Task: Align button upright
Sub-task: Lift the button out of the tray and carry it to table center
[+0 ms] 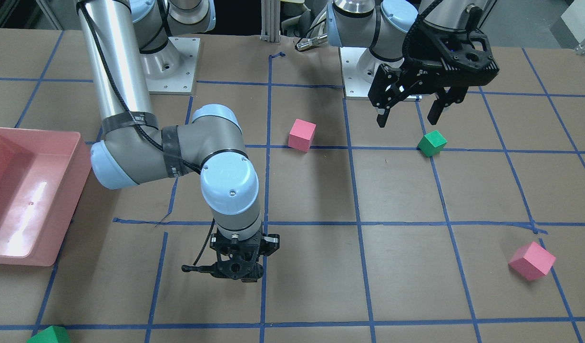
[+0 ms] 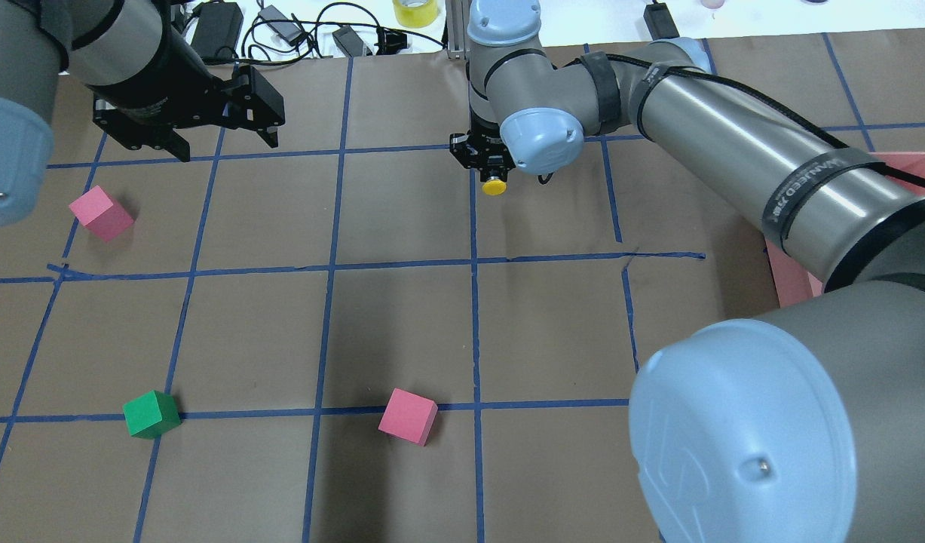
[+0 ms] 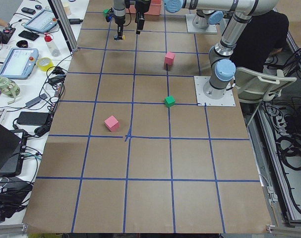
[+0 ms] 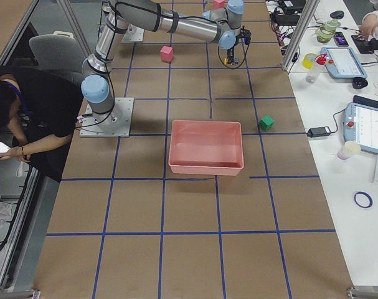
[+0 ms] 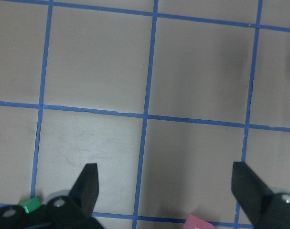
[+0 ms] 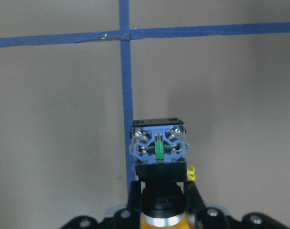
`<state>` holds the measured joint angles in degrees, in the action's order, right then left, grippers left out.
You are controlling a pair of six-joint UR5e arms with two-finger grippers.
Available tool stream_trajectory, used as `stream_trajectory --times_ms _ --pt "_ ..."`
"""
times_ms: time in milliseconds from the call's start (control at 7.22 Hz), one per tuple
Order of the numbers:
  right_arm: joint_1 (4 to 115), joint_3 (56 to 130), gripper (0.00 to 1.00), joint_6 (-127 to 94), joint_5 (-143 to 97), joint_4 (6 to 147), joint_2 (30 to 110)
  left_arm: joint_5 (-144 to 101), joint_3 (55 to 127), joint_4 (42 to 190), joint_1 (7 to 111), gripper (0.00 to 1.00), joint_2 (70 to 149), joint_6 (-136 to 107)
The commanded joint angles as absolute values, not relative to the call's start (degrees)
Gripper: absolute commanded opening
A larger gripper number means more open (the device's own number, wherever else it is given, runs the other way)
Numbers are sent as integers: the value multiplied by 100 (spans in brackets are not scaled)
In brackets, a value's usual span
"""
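Observation:
My right gripper (image 2: 491,167) is shut on the button (image 2: 494,187) and holds it just above the table, over a blue tape line. The yellow cap shows below the gripper in the overhead view. In the right wrist view the button (image 6: 157,148) points its square terminal base away from the camera, with the black body and yellow cap back between the fingers (image 6: 135,202). In the front view the right gripper (image 1: 240,271) hides the button. My left gripper (image 2: 191,139) hangs open and empty above the table's far left; it also shows in the front view (image 1: 411,112) and in the left wrist view (image 5: 166,186).
A pink cube (image 1: 302,135) and a green cube (image 1: 432,143) lie near the robot's side. Another pink cube (image 1: 531,260) lies on the robot's left side, toward the operators' side. A pink bin (image 1: 30,200) stands on the robot's right side, with a green cube (image 1: 49,335) beyond it at the table's edge.

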<state>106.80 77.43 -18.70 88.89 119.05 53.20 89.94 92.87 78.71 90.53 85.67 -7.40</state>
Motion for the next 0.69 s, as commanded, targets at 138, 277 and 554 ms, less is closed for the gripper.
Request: stream_trajectory --times_ms 138,277,554 --pt "10924 7752 0 -2073 8658 12269 4958 8991 9308 7884 9044 100 8561 -729" --pt "10925 7761 0 -2100 8588 12287 4922 8983 9308 7875 9044 100 8561 -729" --pt "10925 7778 26 -2144 8560 12278 4939 8991 9316 7884 9044 100 8560 -729"
